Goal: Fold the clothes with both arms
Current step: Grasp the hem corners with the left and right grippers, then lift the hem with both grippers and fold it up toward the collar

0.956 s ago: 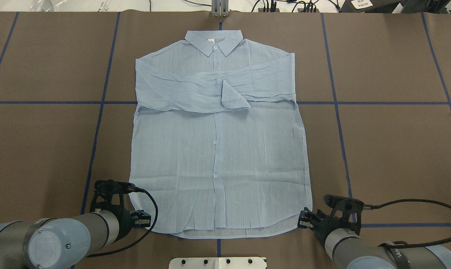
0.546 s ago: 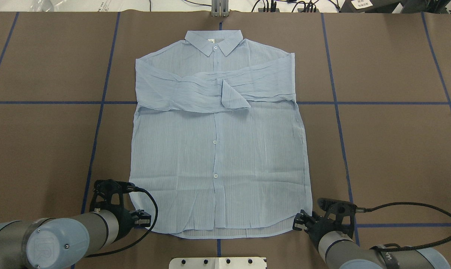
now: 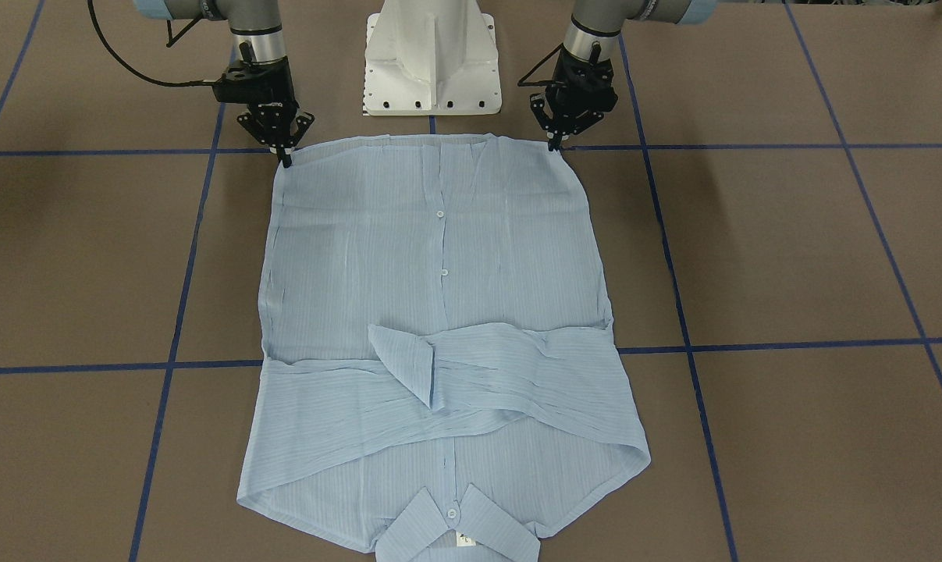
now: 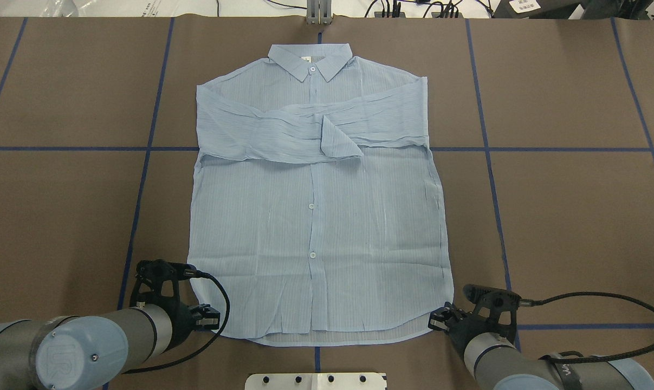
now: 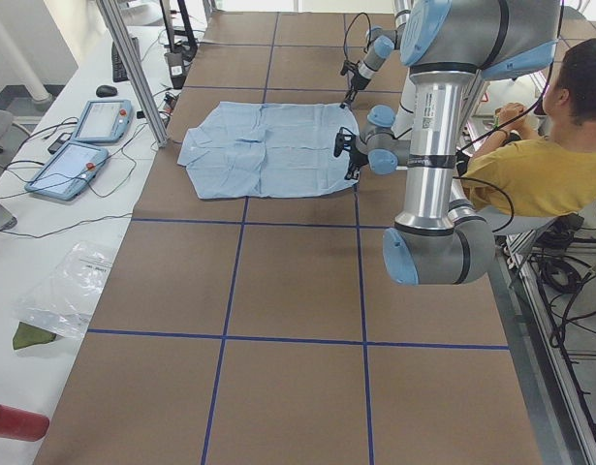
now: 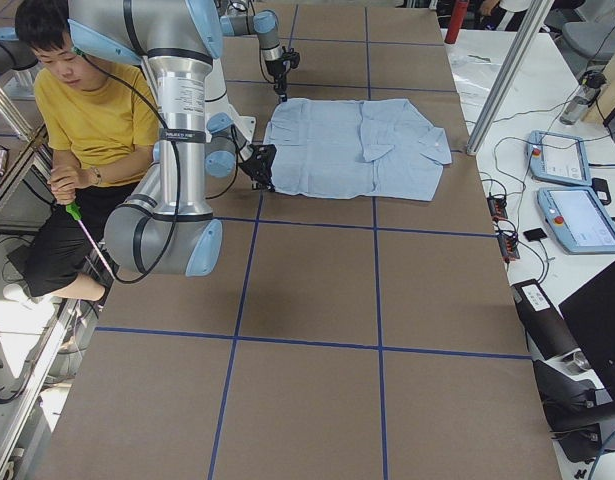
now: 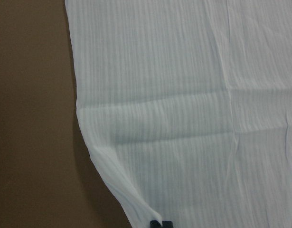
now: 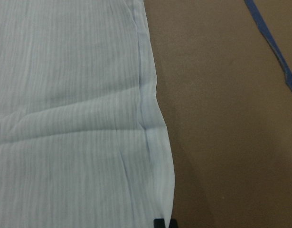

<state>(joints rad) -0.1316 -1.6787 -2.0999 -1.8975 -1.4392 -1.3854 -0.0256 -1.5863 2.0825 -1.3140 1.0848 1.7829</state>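
The light blue striped shirt (image 4: 316, 216) lies flat on the brown table, collar at the far end, with both sleeves folded across its chest (image 3: 471, 375). My left gripper (image 4: 207, 318) is down at the hem's left corner, its fingertips (image 7: 161, 223) pinched together on the edge of the cloth. My right gripper (image 4: 436, 320) is at the hem's right corner, and its fingertips (image 8: 164, 222) are likewise closed on the fabric edge. In the front-facing view the left gripper (image 3: 552, 144) and the right gripper (image 3: 286, 160) each taper to a point on their corner of the hem.
The white pedestal base (image 3: 431, 62) stands just behind the hem. Blue tape lines (image 4: 142, 179) cross the brown table. A seated person in yellow (image 5: 549, 165) is behind the robot. Two tablets (image 5: 84, 145) and cables lie on the side bench past the collar.
My right gripper has shifted a little left, onto the hem's right corner. The left arm and the shirt have stayed where they were.
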